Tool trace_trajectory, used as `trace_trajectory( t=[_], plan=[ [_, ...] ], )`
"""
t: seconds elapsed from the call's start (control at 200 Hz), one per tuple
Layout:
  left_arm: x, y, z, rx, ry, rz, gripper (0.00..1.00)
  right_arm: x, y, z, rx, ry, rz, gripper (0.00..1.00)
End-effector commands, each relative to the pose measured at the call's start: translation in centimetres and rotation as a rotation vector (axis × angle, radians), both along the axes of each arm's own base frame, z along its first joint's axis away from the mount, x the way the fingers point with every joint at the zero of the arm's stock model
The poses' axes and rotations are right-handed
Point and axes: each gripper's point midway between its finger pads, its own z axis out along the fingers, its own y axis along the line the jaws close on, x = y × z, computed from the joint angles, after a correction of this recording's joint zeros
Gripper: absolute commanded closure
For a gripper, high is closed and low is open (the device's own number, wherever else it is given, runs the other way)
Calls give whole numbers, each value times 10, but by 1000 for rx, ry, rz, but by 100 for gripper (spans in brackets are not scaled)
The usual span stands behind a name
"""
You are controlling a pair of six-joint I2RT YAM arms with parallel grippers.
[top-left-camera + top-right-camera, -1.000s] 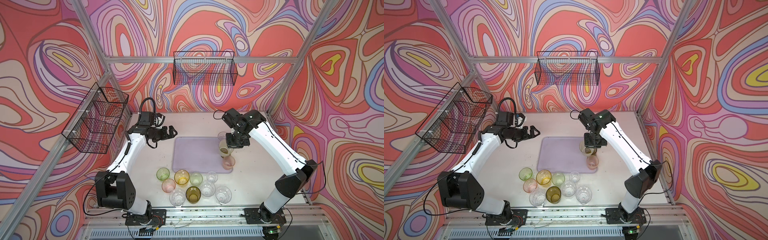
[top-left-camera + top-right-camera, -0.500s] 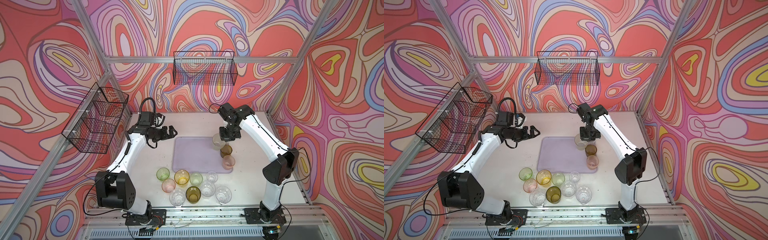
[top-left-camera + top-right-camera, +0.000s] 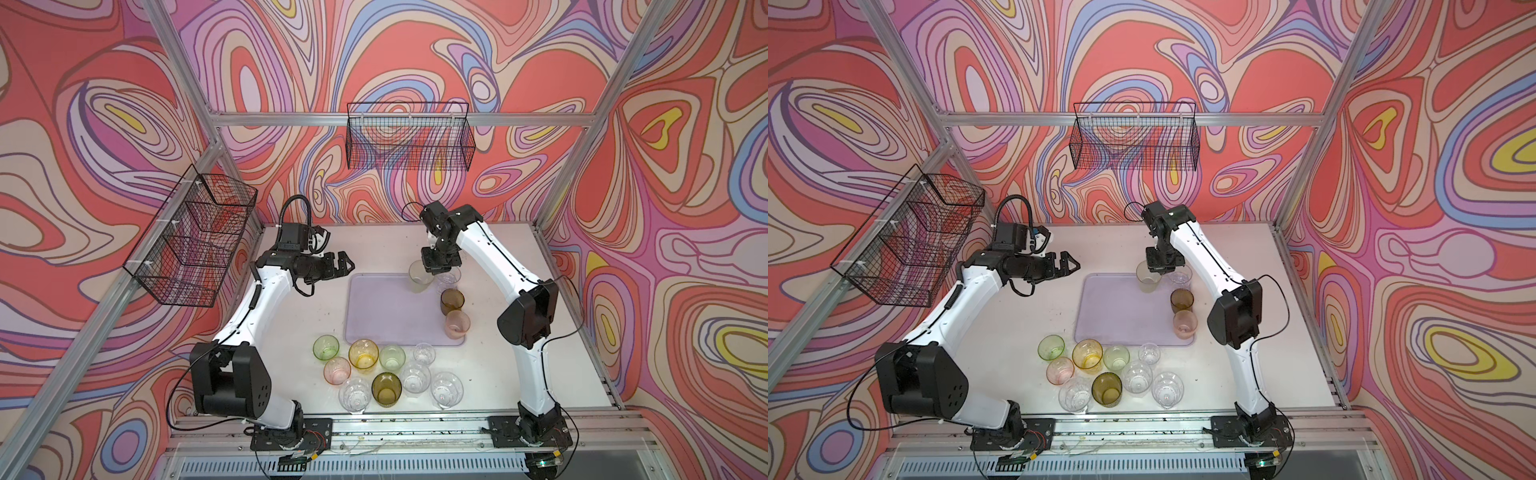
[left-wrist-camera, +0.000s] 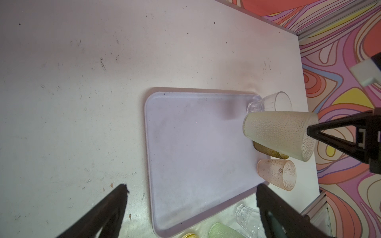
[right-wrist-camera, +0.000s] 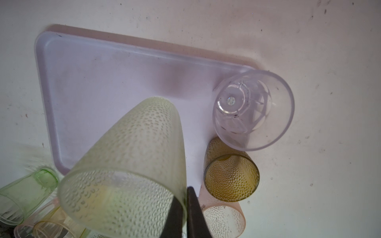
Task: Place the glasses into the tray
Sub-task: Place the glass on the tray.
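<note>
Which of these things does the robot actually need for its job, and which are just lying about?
Job: tray; pale green glass, held by the right gripper; clear glass, brown glass and pink glass on the tray; nine glasses waiting on the table.
Just there: wire basket on the back wall; wire basket on the side wall.

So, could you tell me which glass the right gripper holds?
The dimpled pale green glass over the tray; it alone is pinched at the rim.

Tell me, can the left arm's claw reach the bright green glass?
Probably yes. The left claw is open and empty, and the bright green glass stands closest to that arm, with only bare table between them.
</note>
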Motion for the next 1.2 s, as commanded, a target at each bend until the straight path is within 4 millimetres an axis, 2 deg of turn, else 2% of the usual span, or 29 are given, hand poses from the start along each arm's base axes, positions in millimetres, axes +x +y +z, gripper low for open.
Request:
trace_trajectory(
  t=[0.0, 0.421, 1.197],
  plan=[
    [-5, 1, 6, 24, -7, -13, 0, 7, -3, -2, -1, 7, 16, 100],
    [-5, -1, 5, 17, -2, -16, 0, 18, -9, -24, -21, 29, 6, 100],
    [-6, -1, 4, 16, 0, -16, 0, 34, -15, -39, -34, 25, -8, 100]
  ],
)
